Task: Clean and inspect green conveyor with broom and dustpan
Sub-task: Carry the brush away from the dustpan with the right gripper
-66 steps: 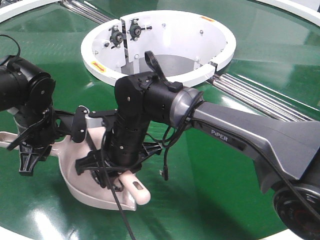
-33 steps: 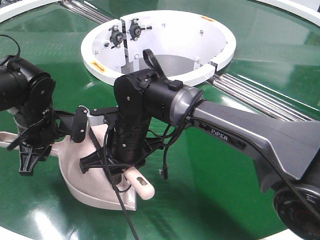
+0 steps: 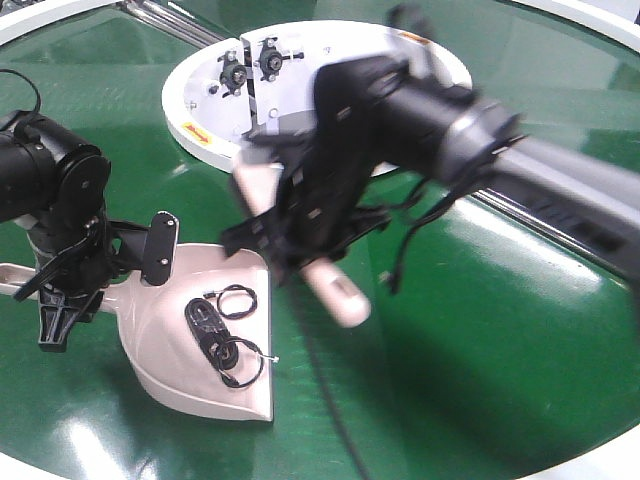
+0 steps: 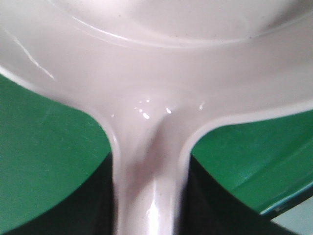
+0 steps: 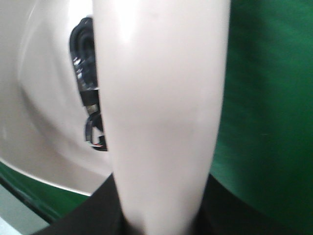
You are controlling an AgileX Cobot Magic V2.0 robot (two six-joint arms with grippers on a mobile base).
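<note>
Dustpan on glossy green conveyor, handle in clenched left gripper; broom aloft in clenched right gripper

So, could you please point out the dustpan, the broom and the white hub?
dustpan [image 3: 155, 340], front-facing view, bare left side of the pan floor.
broom [image 3: 338, 293], front-facing view, blurred end of the handle.
white hub [image 3: 173, 105], front-facing view, left rim.

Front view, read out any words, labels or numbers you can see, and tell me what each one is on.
No text is readable.
Yellow stickers on the white hub: too small to read.
Right arm: motion-blurred, no lettering legible.
Dustpan, broom: no markings visible.
</note>
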